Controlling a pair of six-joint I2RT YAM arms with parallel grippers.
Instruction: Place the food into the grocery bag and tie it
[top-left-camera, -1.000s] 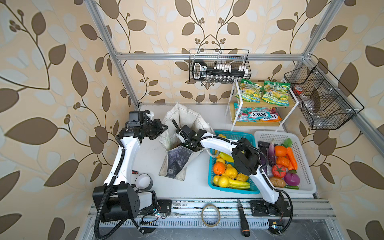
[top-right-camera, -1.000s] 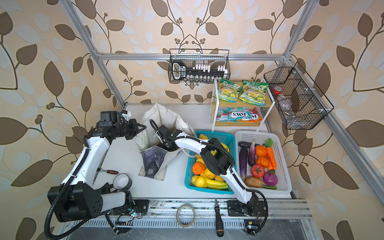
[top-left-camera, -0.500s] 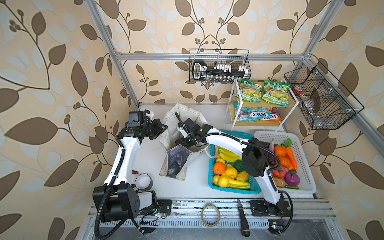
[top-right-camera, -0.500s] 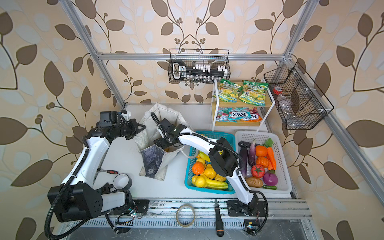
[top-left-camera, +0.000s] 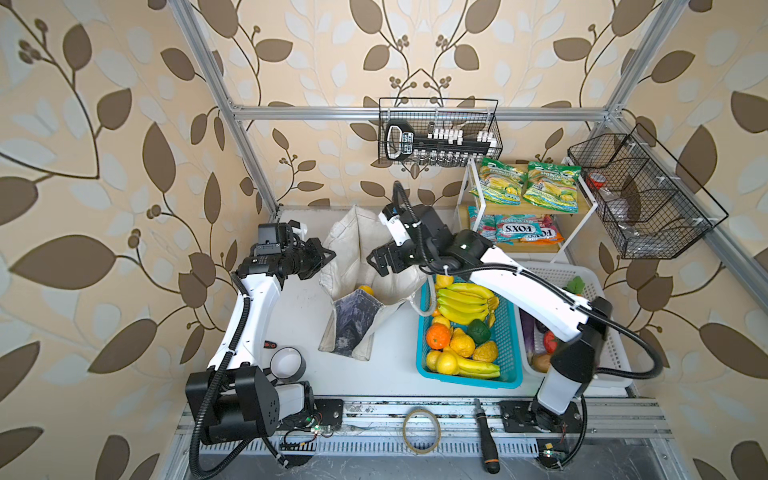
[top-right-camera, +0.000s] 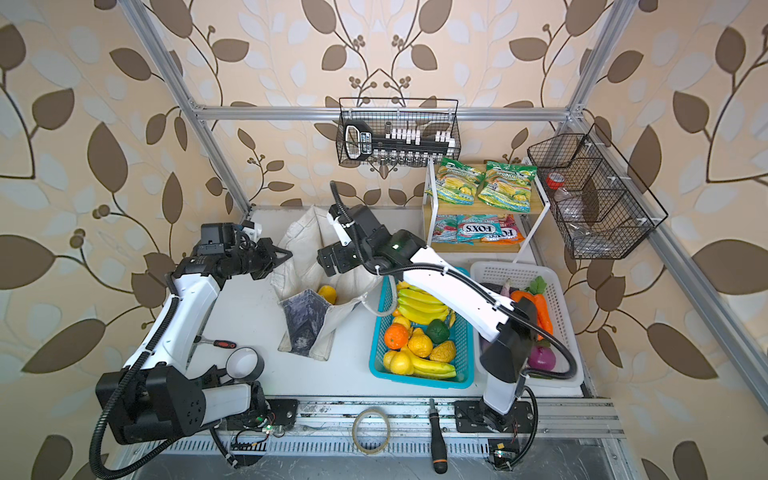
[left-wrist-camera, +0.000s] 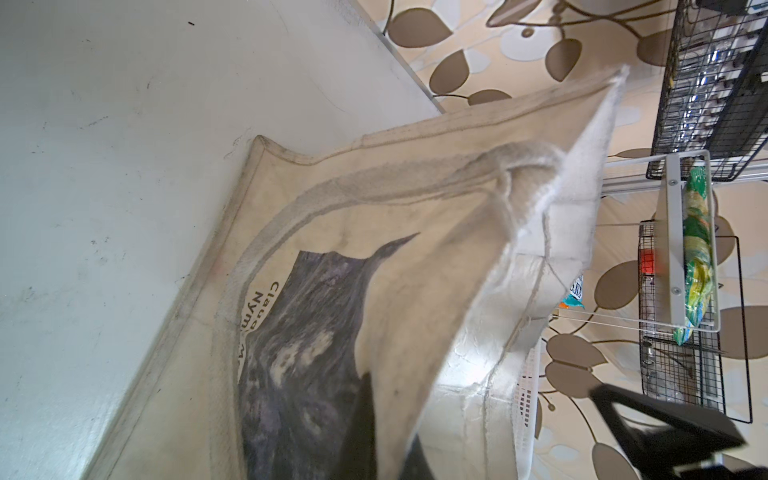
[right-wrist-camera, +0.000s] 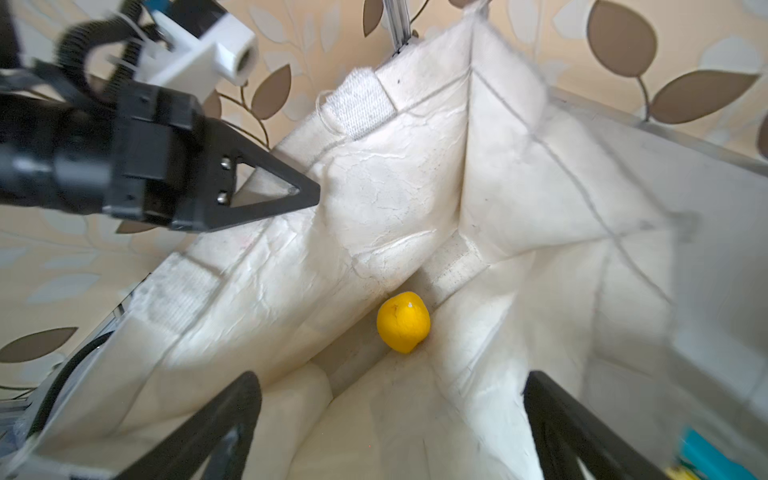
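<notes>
We see the grocery bag (right-wrist-camera: 395, 187) as matt off-white cloth with a cracked, coated lining and coarse woven straps (right-wrist-camera: 361, 104). The snack packets (top-left-camera: 496, 185) at upper right look like glossy crinkled film; the blue basket (top-left-camera: 505, 328) is shiny plastic mesh, the frame (top-left-camera: 311, 112) brushed metal.

Grocery bag (right-wrist-camera: 374, 187) gapes open, a round fruit (right-wrist-camera: 403, 322) on its floor.

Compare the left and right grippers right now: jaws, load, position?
1. Jaws: the left gripper is shut; the right gripper stands wide open.
2. Load: the left gripper appears to pinch the rim of the grocery bag; the right gripper holds nothing, and the round fruit lies on the bag floor below it.
3. Position: the left gripper sits at the bag's outer edge; the right gripper hangs over its mouth.
Shared: both are black and near the bag's top.
</notes>
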